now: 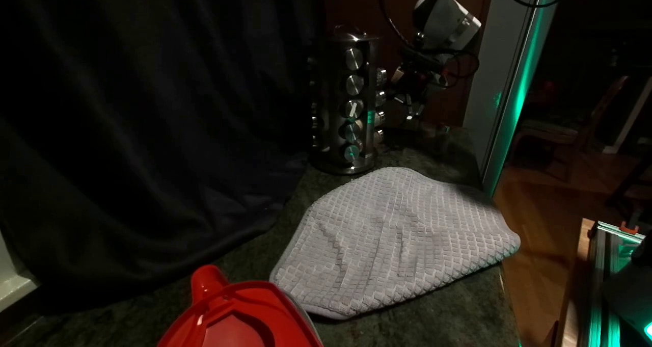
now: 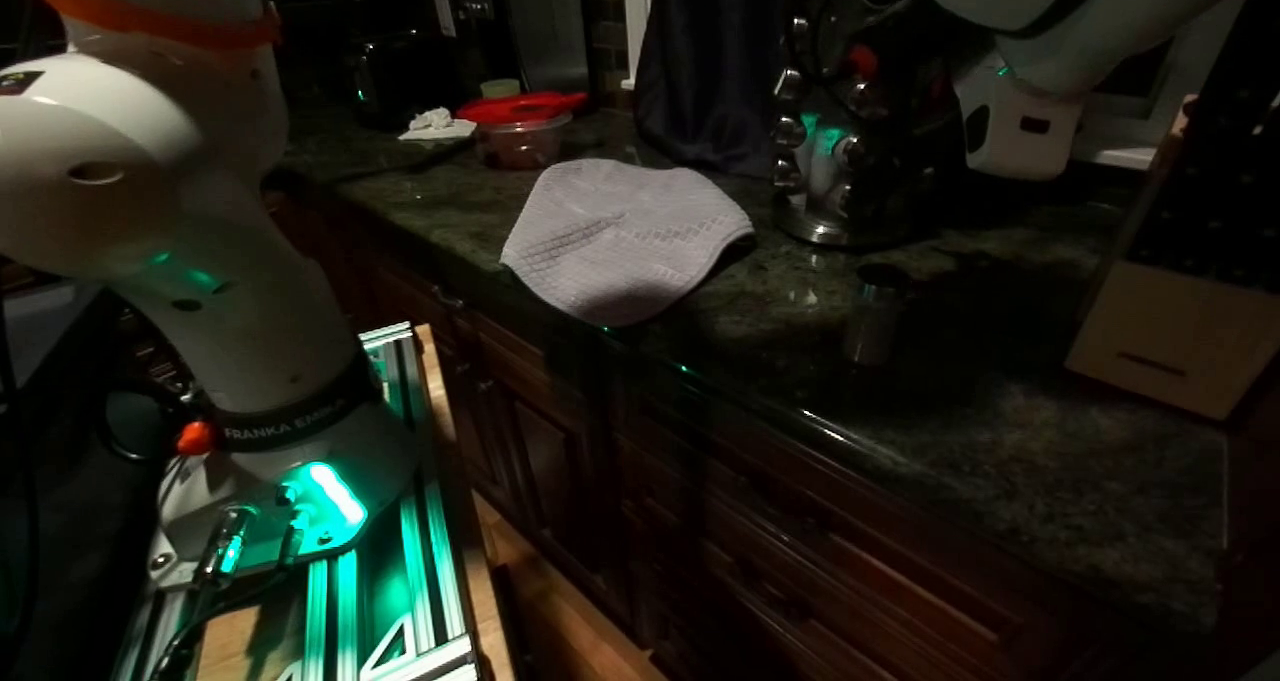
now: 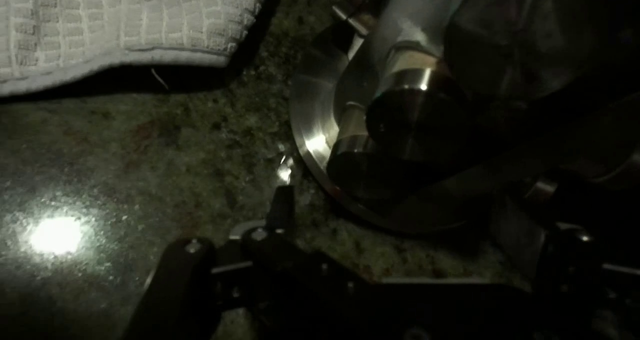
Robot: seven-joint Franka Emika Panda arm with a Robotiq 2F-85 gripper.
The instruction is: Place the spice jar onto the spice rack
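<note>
Well, at far left in an exterior view, a black curtain (image 1: 153,107), then a red lid (image 1: 280,306), only partly in view. Next, upright on the dark counter (image 1: 417,321), the spice rack (image 1: 338,100), bearing rows of silver-capped jars (image 1: 354,85). Nearer the camera, a rumpled grey cloth (image 1: 397,240). Just right of the rack, the gripper (image 3: 410,192), with jaws spread wide in the wrist view. In an exterior view, also right of the rack, apart from it, apparently the spice jar (image 2: 876,316), a dim upright cylinder. Rightmost, a wooden block (image 2: 1160,336).
</note>
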